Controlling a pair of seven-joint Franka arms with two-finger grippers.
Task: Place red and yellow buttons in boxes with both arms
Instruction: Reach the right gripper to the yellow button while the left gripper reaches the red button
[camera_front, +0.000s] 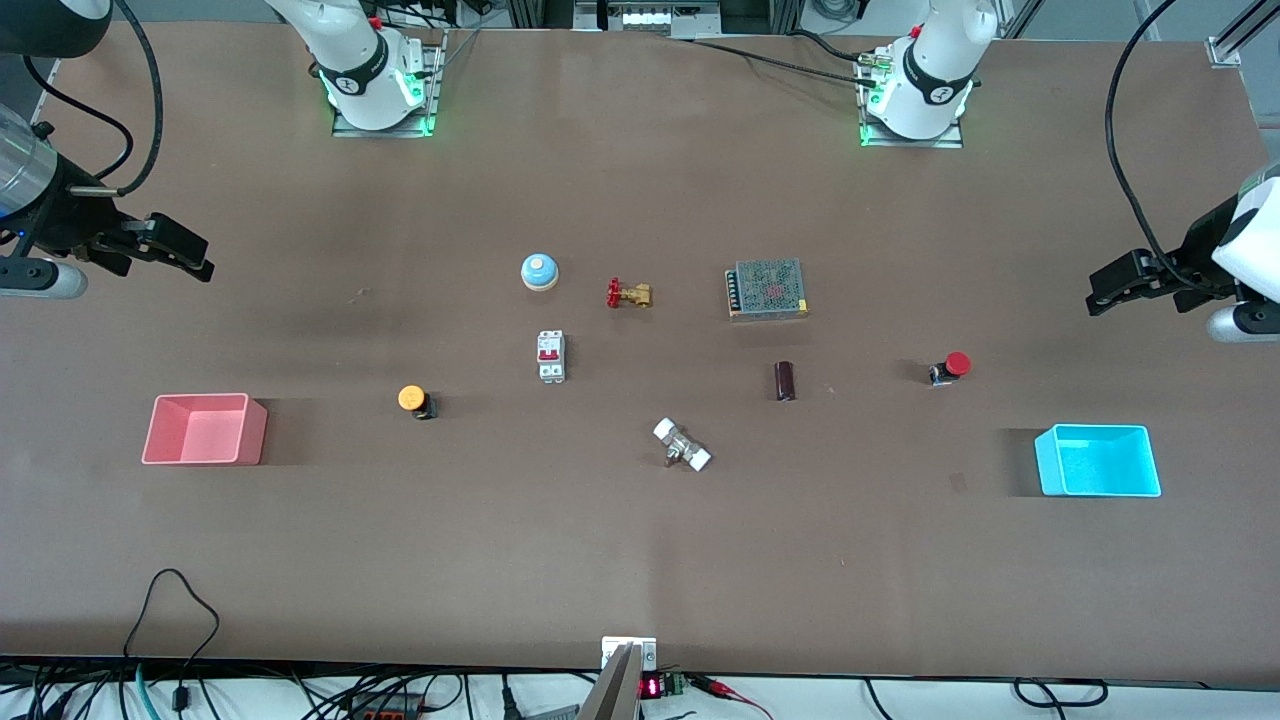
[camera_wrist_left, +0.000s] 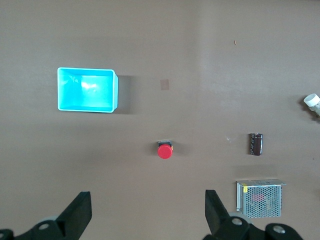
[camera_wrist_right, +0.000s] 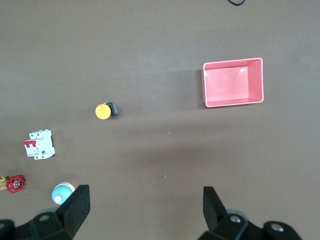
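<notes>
Nothing boxed yet: red button (camera_front: 950, 367) at roughly ten o'clock of the blue box (camera_front: 1098, 460), yellow button (camera_front: 416, 400) at three o'clock of the pink box (camera_front: 203, 429), left claw (camera_front: 1103, 296) and right claw (camera_front: 190, 250) both spread, apparently waiting above table (camera_front: 640, 560) ends.

A robotics lab. Two white arms are bolted to metal base plates (camera_front: 383, 122) on a brown worktop (camera_front: 640, 560). Loose cables (camera_front: 180, 690) and a red digital readout (camera_front: 650, 687) hang just beside the worktop's near edge.

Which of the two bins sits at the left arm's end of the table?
The cyan-blue bin; the pink-red bin sits at the right arm's end.
</notes>
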